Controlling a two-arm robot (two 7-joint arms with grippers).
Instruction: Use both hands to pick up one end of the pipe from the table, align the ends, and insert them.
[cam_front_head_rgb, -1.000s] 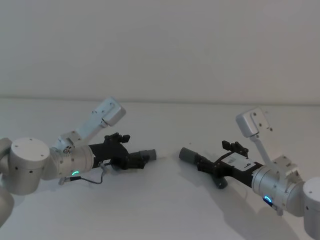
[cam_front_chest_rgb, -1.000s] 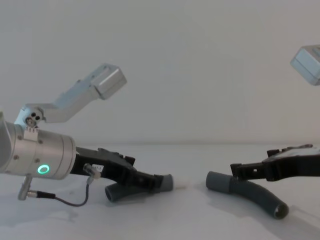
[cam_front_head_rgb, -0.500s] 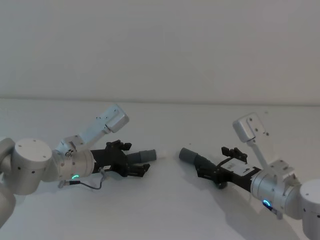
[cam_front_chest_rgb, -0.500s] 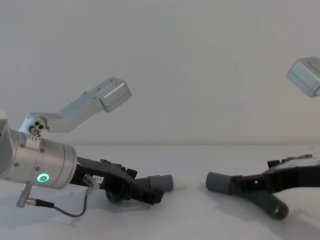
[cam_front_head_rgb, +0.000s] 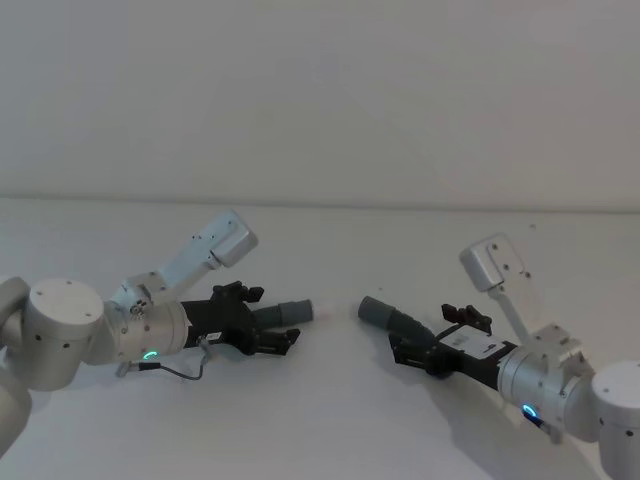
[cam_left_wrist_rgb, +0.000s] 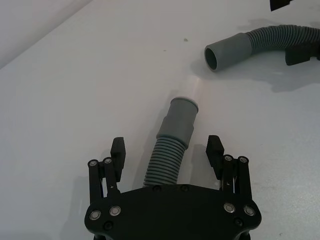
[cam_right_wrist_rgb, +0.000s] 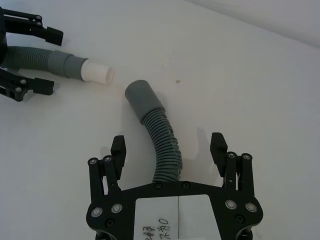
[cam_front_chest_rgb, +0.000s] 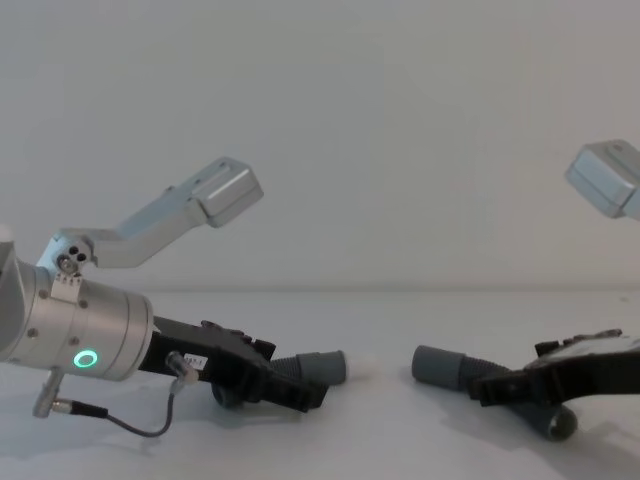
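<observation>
The left gripper (cam_left_wrist_rgb: 166, 145) sits low over the table (cam_front_head_rgb: 330, 430) with its fingers (cam_left_wrist_rgb: 118, 150) spread wide, holding nothing. Between them, touching neither, runs the ribbed body of the left hose piece (cam_left_wrist_rgb: 164, 162), which lies flat on the table. Beyond the fingertips this piece ends in its smooth left cuff (cam_left_wrist_rgb: 180, 120), capped by a whitish tip (cam_left_wrist_rgb: 192, 87).

The right gripper (cam_right_wrist_rgb: 168, 141) is also open and empty, low over the table. Its fingers (cam_right_wrist_rgb: 218, 147) stand on either side of the right hose piece (cam_right_wrist_rgb: 167, 155) and clear of it. That piece curves away from the gripper to its right cuff (cam_right_wrist_rgb: 143, 101).

The two cuffs point roughly toward each other near the middle of the table. They are apart, with bare surface between them.
</observation>
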